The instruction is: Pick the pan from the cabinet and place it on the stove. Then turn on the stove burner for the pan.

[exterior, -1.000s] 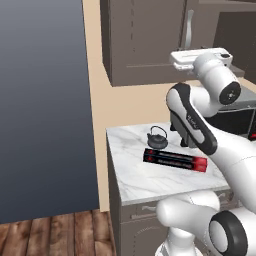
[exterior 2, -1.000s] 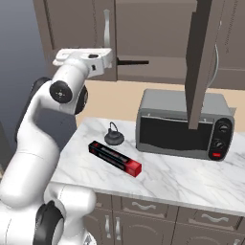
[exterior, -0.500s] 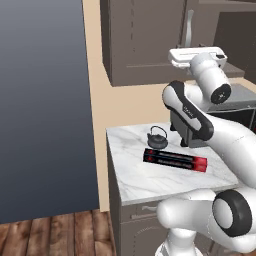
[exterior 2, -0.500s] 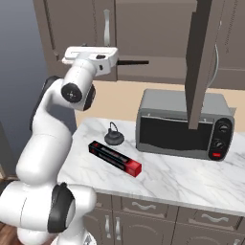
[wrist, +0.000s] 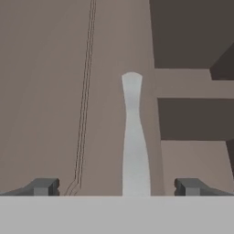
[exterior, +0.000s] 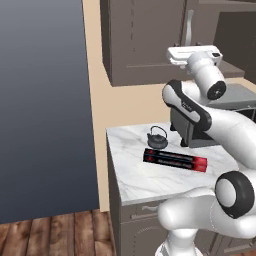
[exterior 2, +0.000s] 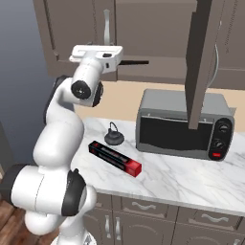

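My gripper [wrist: 117, 187] is wide open, handle [wrist: 133, 137] centred dead ahead on cabinet [wrist: 45, 91]; I'd advance straight, then clamp.

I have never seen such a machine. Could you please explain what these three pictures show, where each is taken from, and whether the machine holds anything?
It is a white robot arm in a rendered kitchen. Two pictures come from cameras behind the arm, to its left and its right. The third looks out from the hand itself. On the marble counter lie a small black teapot, a long black-and-red box and a grey toaster oven. The pincer is open and holds nothing; it faces a silver handle on the cabinet. One cabinet door already stands open.
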Controlling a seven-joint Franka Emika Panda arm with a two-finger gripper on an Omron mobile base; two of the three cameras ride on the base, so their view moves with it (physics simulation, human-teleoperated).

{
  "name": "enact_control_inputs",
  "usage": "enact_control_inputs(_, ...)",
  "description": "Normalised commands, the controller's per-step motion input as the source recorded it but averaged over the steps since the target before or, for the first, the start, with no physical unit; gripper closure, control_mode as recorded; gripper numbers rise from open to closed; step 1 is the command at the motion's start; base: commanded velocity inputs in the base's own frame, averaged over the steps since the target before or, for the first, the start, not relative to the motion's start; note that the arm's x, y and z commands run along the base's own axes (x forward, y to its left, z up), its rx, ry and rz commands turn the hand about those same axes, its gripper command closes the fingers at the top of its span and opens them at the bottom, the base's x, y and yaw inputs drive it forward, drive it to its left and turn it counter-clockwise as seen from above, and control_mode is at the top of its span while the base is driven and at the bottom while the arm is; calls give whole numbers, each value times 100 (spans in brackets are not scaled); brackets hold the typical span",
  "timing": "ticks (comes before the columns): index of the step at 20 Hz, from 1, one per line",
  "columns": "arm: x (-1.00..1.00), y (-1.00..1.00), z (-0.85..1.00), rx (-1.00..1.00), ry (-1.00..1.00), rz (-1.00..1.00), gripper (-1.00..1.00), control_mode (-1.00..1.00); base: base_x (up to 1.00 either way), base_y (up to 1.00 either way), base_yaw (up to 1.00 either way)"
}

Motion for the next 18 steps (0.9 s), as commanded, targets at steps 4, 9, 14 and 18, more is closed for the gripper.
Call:
enact_control_inputs(4, 25, 0, 0, 1, 0, 4, -100, -100, 0, 0, 0)
enact_control_inputs(9, 26, 0, 0, 1, 0, 4, -100, -100, 0, 0, 0)
enact_control_inputs(14, 28, 0, 0, 0, 0, 4, -100, -100, 0, 0, 0)
enact_control_inputs(18, 30, 0, 0, 0, 0, 4, -100, -100, 0, 0, 0)
